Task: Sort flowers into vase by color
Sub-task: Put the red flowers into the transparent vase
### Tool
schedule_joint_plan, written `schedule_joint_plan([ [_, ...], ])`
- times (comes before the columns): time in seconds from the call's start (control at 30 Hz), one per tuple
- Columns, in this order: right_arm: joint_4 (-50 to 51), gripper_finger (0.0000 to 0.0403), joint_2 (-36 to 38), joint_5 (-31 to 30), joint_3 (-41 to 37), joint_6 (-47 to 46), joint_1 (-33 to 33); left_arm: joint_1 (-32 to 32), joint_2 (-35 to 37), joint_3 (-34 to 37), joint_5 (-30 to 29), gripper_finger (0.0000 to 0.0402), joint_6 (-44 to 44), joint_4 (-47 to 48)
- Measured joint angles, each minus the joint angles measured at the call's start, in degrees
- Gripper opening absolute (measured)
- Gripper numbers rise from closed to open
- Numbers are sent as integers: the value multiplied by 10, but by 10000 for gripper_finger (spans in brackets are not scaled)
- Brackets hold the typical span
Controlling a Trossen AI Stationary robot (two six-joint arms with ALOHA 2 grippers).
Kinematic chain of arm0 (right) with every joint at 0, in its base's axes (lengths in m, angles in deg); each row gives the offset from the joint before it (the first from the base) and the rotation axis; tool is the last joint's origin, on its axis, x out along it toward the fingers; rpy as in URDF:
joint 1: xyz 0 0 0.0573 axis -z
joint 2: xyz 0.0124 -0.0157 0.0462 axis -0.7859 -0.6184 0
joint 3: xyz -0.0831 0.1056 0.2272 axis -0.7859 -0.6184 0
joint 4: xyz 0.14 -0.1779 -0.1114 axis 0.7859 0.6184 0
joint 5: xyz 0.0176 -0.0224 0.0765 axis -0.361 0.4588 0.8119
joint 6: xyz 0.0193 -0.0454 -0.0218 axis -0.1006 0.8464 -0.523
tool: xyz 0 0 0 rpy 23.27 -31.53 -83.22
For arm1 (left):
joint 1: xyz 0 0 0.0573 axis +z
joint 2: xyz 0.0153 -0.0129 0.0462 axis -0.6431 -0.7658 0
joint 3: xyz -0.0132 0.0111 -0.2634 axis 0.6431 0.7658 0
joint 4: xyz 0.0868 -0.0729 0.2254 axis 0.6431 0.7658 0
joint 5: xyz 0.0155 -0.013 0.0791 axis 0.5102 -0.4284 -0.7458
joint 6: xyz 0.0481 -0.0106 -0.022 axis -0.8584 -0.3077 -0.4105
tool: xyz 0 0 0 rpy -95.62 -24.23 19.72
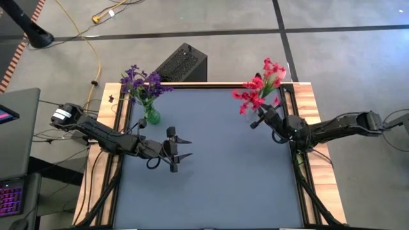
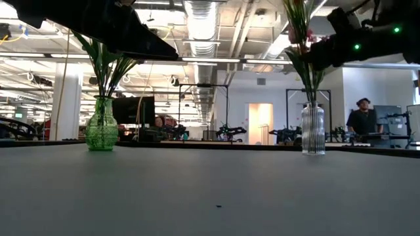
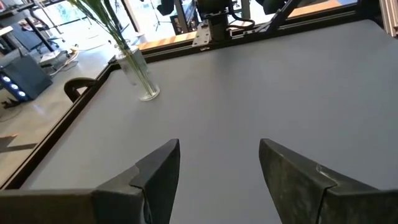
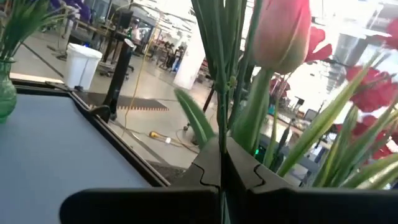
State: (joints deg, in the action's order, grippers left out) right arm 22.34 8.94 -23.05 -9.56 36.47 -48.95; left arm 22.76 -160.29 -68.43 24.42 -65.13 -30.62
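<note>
— Stems? Where was the right hand?
— Pinched on a thin green flower stem above the clear ribbed glass vase. Light, bendy; grip low.
— Left hand?
— Spread, empty, over the table.

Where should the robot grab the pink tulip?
Low on its thin green stem, below the soft bloom of the pink tulip, coming in from the side since the stem stands nearly upright. The right pincer is already shut on a stem like that, beside the clear vase.
</note>
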Motion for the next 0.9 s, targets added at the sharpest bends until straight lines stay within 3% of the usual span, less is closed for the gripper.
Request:
schedule_joint_plan([
  [0.37, 46, 25, -1, -21, -5, -89, 3, 0, 0, 0, -3, 210, 8, -2],
  [0.63, 101, 25, -1, -76, -5, -171, 3, 0, 0, 0, -3, 210, 8, -2],
  [0.9, 133, 25, -1, -78, -5, -206, 3, 0, 0, 0, -3, 210, 9, -2],
])
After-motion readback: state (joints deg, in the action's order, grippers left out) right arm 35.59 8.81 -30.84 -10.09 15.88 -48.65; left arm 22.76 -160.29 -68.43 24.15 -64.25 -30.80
